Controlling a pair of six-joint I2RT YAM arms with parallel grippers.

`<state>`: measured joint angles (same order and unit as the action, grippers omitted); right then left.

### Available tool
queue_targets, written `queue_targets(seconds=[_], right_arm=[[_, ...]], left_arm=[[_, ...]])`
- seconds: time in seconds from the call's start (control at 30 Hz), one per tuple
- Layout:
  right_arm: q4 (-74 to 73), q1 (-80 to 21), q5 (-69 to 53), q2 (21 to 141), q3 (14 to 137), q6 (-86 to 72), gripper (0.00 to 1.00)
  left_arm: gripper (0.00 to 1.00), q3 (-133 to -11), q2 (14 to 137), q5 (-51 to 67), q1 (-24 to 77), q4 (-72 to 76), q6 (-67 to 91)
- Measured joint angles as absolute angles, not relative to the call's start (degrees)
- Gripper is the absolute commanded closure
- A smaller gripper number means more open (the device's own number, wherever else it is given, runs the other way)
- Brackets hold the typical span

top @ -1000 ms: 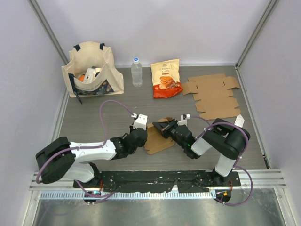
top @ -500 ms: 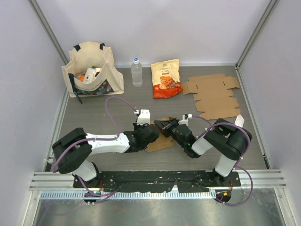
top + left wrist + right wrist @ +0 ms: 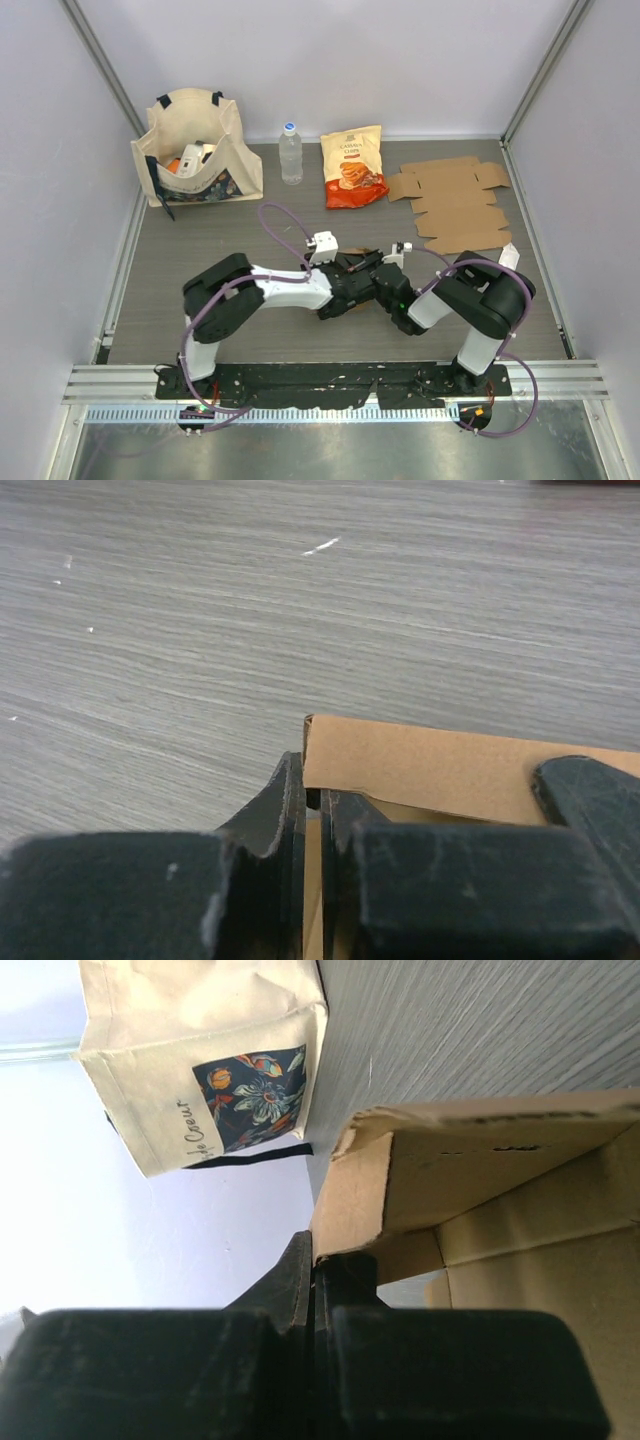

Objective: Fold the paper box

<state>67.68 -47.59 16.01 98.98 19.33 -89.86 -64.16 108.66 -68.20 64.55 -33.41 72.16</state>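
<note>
One half-folded box (image 3: 480, 1160) sits mid-tabletop (image 3: 200, 240), toward the front edge, between both arms, with one wall partly raised. The right claw (image 3: 315, 1270) is clenched on a flap's edge. The left claw (image 3: 312, 800) is pinched on another thin cardboard edge from the opposite side. Farther back: flat cardboard (image 3: 455, 203) at right, chip bag (image 3: 353, 167), bottle (image 3: 290, 152), tote (image 3: 195, 145) at left.
</note>
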Motion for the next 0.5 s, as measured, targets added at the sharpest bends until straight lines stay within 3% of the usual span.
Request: queue_targets(seconds=[0.1,0.23,0.3,0.33,0.43,0.5], right_arm=[[69.1,-46.1,14.0,99.8,19.2,-90.2,0.99],[70.2,-46.2,12.9,100.2,18.9,-90.2,0.99],[70.1,-46.9,14.1,100.2,19.0,-90.1,0.99],[70.0,-47.4,14.4,100.2,19.1,-90.1,0.99],[70.1,-48.1,14.2,100.2,19.1,-89.9,0.99],[70.1,-48.2,13.7,100.2,19.1,-89.7,0.99]], left_arm=[[1.00,-70.4,114.3,-71.6,65.2,-45.0,80.8],[1.00,-70.4,114.7,-72.6,65.8,-47.3,83.1],[0.92,-67.7,112.9,-72.5,65.8,-42.8,79.4],[0.79,-65.4,111.1,-72.2,65.7,-39.1,76.8],[0.56,-58.4,104.5,-67.6,65.4,-29.3,68.3],[0.49,-54.3,100.7,-63.8,64.5,-24.6,63.5]])
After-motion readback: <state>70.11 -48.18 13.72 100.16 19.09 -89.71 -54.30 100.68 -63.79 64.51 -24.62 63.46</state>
